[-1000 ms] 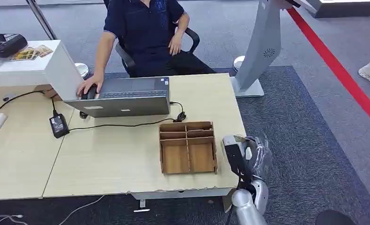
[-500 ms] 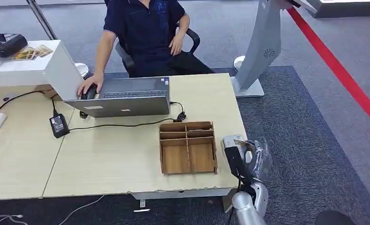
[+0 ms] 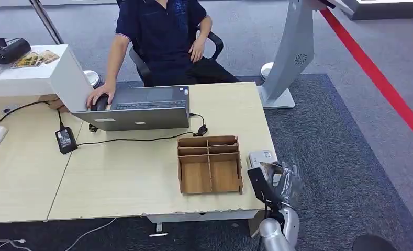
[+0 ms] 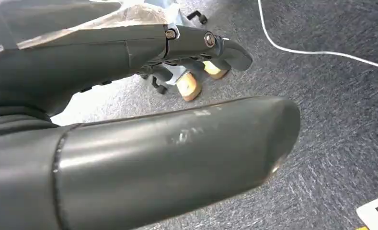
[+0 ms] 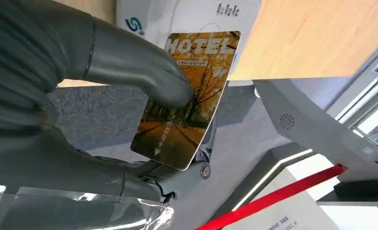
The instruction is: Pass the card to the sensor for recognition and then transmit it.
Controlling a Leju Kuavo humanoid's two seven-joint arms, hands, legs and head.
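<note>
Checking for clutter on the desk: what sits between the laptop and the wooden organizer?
In the head view, a black cable crosses the table between laptop and wooden organizer.

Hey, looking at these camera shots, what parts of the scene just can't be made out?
- Card: the right hand's thumb covers part of its face in the right wrist view; small print too tiny to read.
- White sensor: partly hidden behind that hand in the head view.
- Left hand: blocks much of the left wrist view.

Laptop (image 3: 141,107), wooden organizer (image 3: 210,164), seated person (image 3: 159,39)
</note>
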